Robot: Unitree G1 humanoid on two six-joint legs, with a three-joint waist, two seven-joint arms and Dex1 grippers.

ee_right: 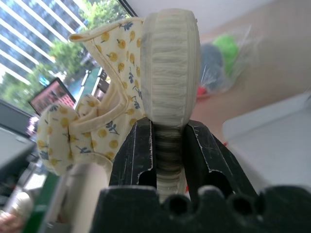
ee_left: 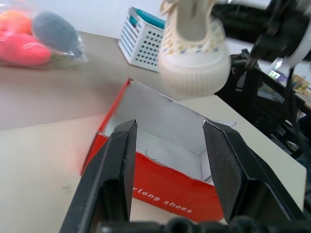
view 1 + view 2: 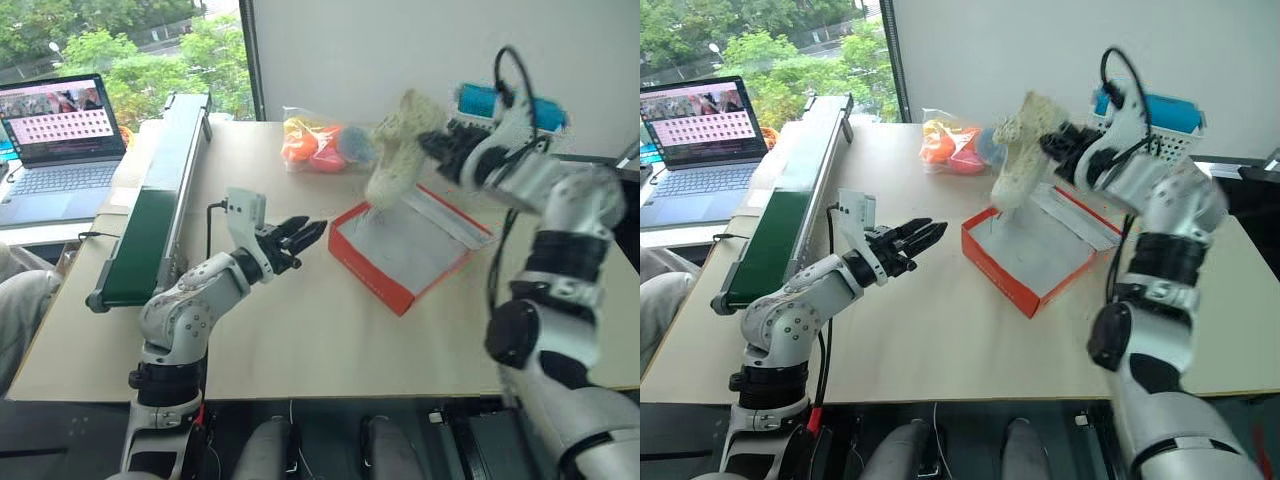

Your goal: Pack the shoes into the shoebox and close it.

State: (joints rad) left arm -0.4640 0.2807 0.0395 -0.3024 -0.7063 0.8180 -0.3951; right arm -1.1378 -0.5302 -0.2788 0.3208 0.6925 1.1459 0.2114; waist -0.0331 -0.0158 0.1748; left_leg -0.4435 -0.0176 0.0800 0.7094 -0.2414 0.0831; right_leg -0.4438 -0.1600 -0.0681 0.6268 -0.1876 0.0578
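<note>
One cream fabric shoe with small yellow flowers [image 1: 131, 92] hangs in the air above the open red-orange cardboard shoebox [image 3: 385, 262], pinched at the ribbed sole by the right gripper [image 1: 170, 160]. Just beside the shoebox's near corner, the left gripper [image 3: 300, 238] hovers empty, fingers [image 2: 116, 165] spread moderately apart, pointing at the box.

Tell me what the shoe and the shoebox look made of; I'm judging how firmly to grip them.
The shoe: seemingly soft cream fabric printed with small yellow fruit and a bow; the ribbed pale sole looks like rubber or wrapped cord, unclear which. The shoebox: apparently thin cardboard, matte red-orange outside, grey-white inside, with thin straight walls.
</note>
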